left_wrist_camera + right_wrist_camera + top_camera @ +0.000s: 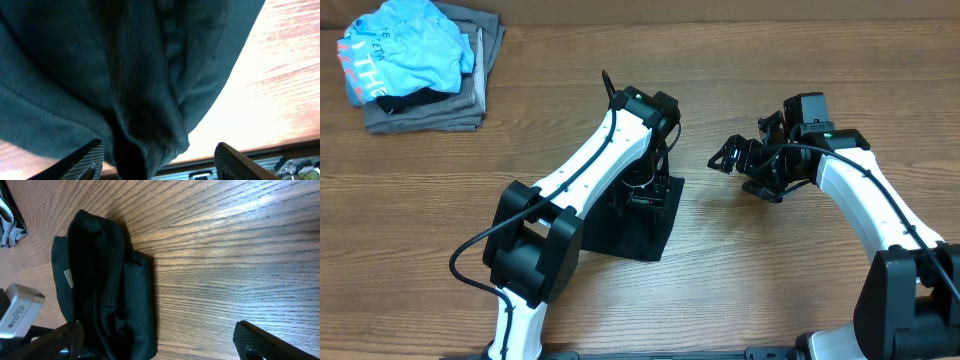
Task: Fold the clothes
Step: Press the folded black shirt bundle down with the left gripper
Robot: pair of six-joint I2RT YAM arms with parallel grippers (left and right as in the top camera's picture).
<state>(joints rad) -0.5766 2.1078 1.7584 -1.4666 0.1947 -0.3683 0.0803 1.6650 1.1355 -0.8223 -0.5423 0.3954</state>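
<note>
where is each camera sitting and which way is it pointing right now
Overhead: fixed above the table, looking straight down; left arm, right arm, black garment and clothes pile show.
Left wrist: on the left arm, close against the garment; left gripper open at the bottom edge.
Right wrist: on the right arm, facing leftward across the table at the garment; right gripper open.
Shared: all three show the black garment.

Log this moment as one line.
left gripper open, over dark garment | right gripper open, empty, beside it | pile at far-left corner
</note>
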